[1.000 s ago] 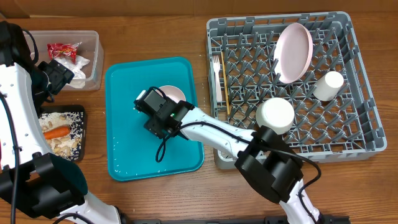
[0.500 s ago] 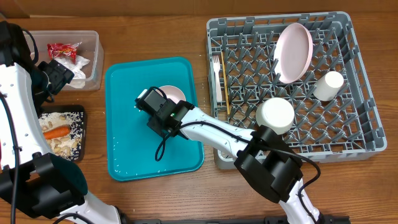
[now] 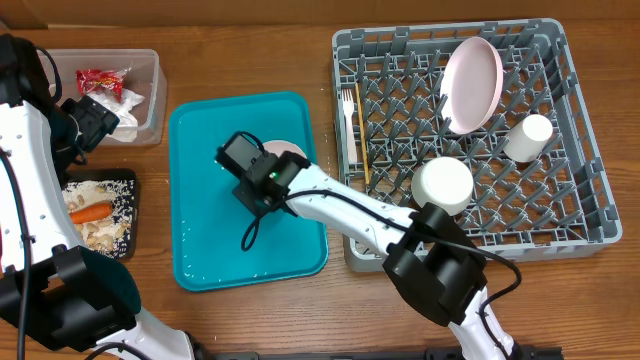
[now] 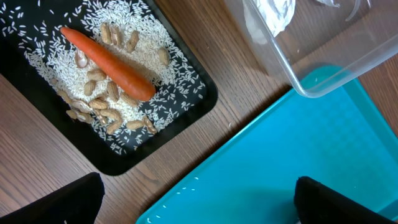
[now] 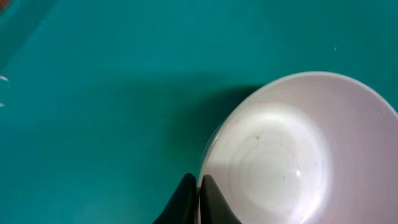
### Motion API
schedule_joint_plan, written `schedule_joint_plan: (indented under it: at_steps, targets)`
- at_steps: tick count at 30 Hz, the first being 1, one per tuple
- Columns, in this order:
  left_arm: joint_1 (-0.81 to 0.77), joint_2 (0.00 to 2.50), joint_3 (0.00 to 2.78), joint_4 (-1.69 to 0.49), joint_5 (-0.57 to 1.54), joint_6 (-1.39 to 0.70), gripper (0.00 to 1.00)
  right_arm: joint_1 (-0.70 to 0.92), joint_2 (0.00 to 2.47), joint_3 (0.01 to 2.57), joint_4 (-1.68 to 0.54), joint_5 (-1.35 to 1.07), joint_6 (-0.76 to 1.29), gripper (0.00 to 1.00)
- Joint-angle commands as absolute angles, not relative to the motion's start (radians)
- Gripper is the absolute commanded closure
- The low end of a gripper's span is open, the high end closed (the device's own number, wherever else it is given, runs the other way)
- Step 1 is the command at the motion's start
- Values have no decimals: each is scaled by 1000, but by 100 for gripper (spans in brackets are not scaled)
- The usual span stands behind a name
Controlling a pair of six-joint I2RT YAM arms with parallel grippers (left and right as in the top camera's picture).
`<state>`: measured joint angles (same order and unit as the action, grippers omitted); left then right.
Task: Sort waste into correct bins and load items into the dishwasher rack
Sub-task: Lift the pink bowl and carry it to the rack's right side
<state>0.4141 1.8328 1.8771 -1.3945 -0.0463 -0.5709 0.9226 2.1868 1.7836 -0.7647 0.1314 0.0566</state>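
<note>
Right claw [image 5: 198, 198] seemingly pinches rim of bowl [image 5: 292, 155].

Showed a black tray [image 4: 127, 163] on the wooden table [image 4: 31, 155], upper left, bearing a carrot [image 4: 106, 62] laid diagonally over rice [image 4: 146, 37] and beige scraps [image 4: 109, 115]. Showed, upper right, a clear tub [image 4: 305, 68] holding a crumpled napkin [image 4: 273, 14], and a teal tray [image 4: 298, 149] below. Showed the left gripper [image 4: 199, 208] with fingers [image 4: 68, 202] spread wide.

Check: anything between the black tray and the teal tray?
No. Just a bare strip of wooden table between black tray and teal tray, clearest in the left wrist view.
</note>
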Motion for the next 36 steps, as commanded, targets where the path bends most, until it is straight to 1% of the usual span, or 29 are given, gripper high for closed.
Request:
schedule_joint_plan:
  at_steps: [1,4,8,11,14,18,21,25,29,36]
  targets:
    - [412,1819,1882,-1394,-59,-583,0,915,2109,1902,-820,127,138,96]
    - [412,1819,1882,-1394,-59,-583,0,898,2048,1966,-885,127,220,96]
    - [412,1819,1882,-1394,-59,-583,0,844,1922,1982,-945,127,350,96]
    - [412,1819,1882,-1394,-59,-583,0,764,1818,1982,-1007,126,456,96]
    - [412,1819,1882,-1394,-59,-583,0,659,1732,1982,-1069,89,495,96]
    - [412,1819,1882,-1394,-59,-583,0,504,1675,1982,-1106,-99,490,96]
    - [412,1819,1882,-1394,-59,-583,0,364,1673,1978,-1103,-351,425,96]
    - [412,1819,1882,-1394,-59,-583,0,229,1674,1930,-1043,-611,392,96]
    - [412,1819,1882,-1394,-59,-583,0,99,1674,1877,-1018,-765,392,96]
    - [412,1819,1882,-1394,-59,-583,0,-106,1674,1747,-1046,-1008,382,96]
